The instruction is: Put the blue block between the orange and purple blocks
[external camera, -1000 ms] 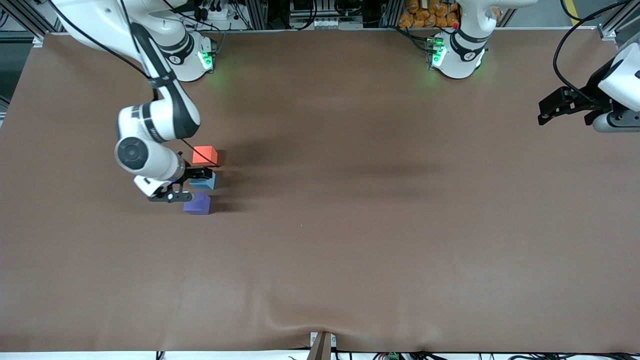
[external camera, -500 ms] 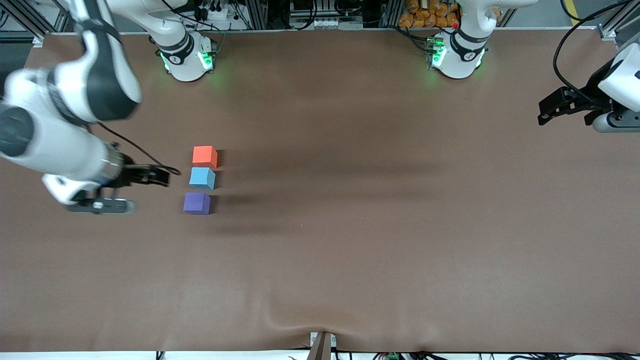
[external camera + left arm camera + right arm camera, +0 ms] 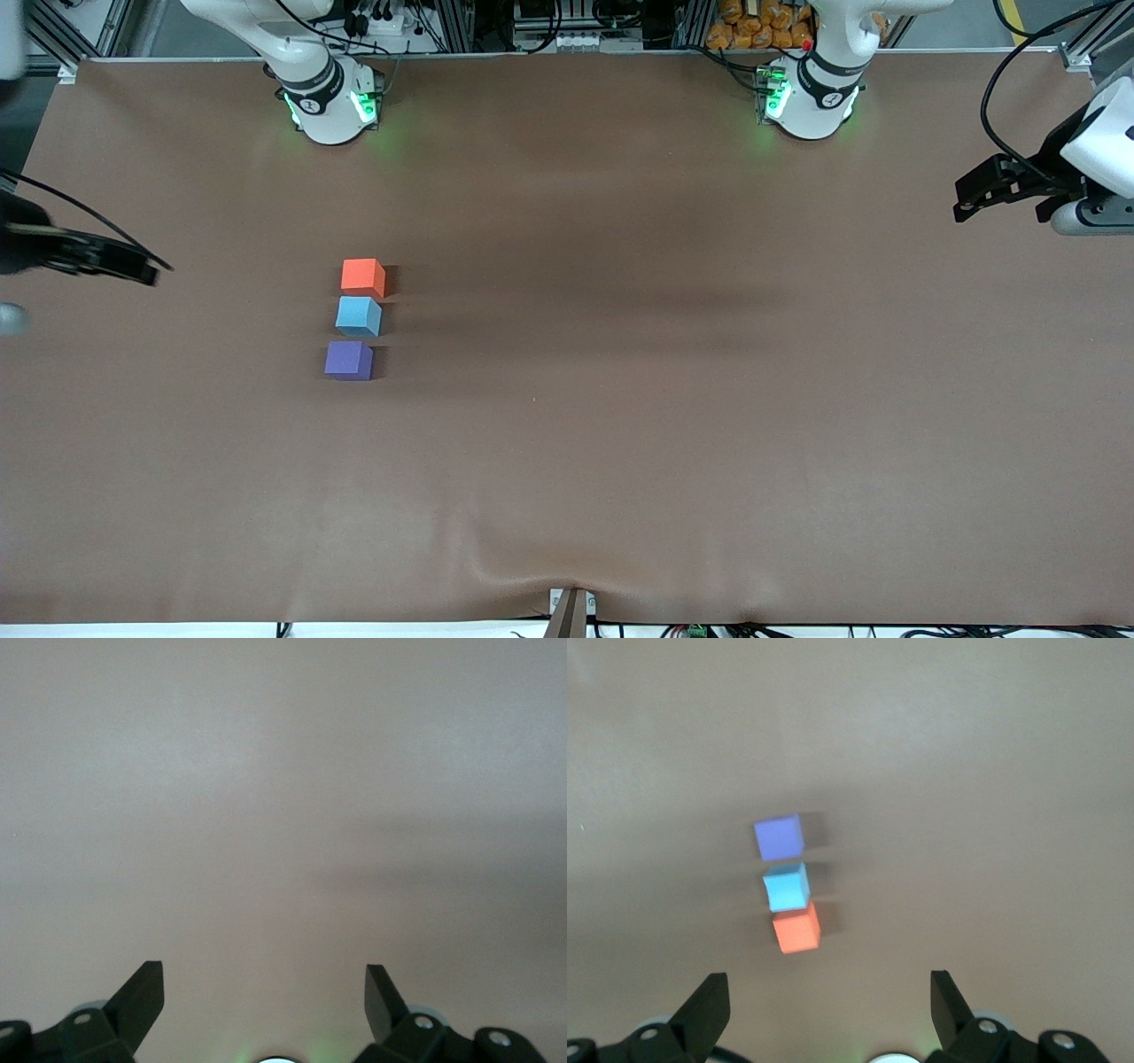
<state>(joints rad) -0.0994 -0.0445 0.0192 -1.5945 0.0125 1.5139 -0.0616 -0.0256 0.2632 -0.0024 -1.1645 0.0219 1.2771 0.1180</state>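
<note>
Three small cubes stand in a tight row on the brown table (image 3: 620,399), toward the right arm's end. The orange block (image 3: 362,276) is farthest from the front camera, the blue block (image 3: 358,316) is in the middle, and the purple block (image 3: 348,361) is nearest. The right wrist view shows the same row: purple (image 3: 779,837), blue (image 3: 787,888), orange (image 3: 797,929). My right gripper (image 3: 146,270) (image 3: 828,979) is open and empty, raised over the table's edge at the right arm's end. My left gripper (image 3: 961,202) (image 3: 264,970) is open and empty, waiting over bare table.
The two arm bases (image 3: 328,97) (image 3: 811,97) stand at the table's edge farthest from the front camera. A small bracket (image 3: 571,611) sits at the edge nearest the camera. Bare brown table lies all around the three cubes.
My right gripper was at the blue block one second ago. It has left the block in the row and swung up and away toward the right arm's end. The left arm has not moved.
</note>
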